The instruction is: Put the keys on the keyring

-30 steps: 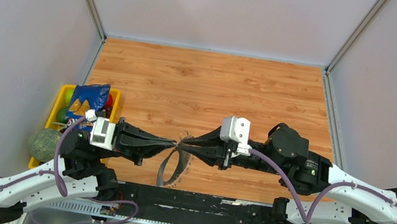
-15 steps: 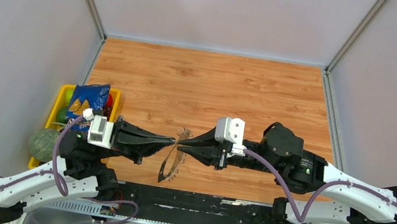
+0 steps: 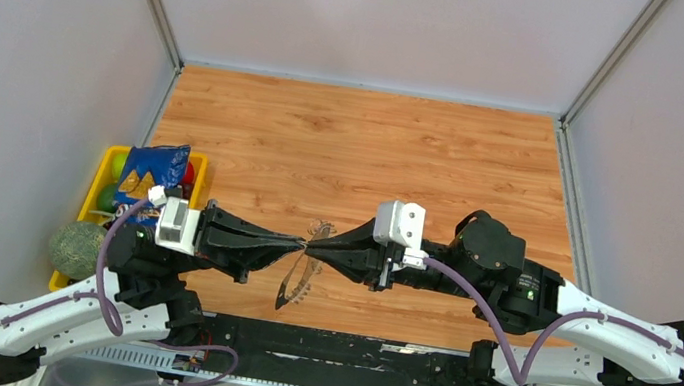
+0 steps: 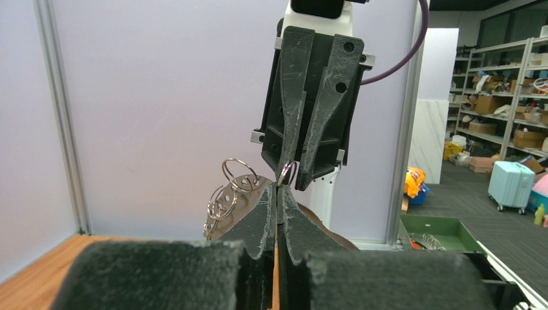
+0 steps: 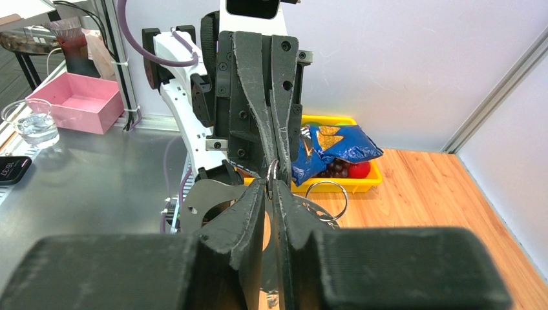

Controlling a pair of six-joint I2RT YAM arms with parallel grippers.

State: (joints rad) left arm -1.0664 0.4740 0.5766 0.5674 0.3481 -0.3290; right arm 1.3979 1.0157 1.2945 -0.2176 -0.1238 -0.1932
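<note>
The keyring (image 3: 294, 285), a thin grey metal hoop with small split rings along its rim, hangs edge-on above the near middle of the table. My left gripper (image 3: 301, 244) is shut on its upper rim, and the hoop's holed grey plate (image 4: 240, 197) shows beside the left fingers. My right gripper (image 3: 313, 247) meets it tip to tip, pinching a small split ring (image 5: 269, 179) at that rim. In the left wrist view this ring (image 4: 287, 173) sits between the right fingertips. A larger split ring (image 5: 327, 197) hangs free. The keys cannot be made out.
A yellow bin (image 3: 106, 170) holding a blue snack bag (image 3: 152, 173) and fruit stands at the table's left edge. A green round object (image 3: 75, 248) lies in its near end. A black rail (image 3: 337, 346) runs along the near edge.
The right jaws have narrowed onto the small ring. The right gripper tip shifted slightly left, and the hanging hoop has turned more edge-on.
</note>
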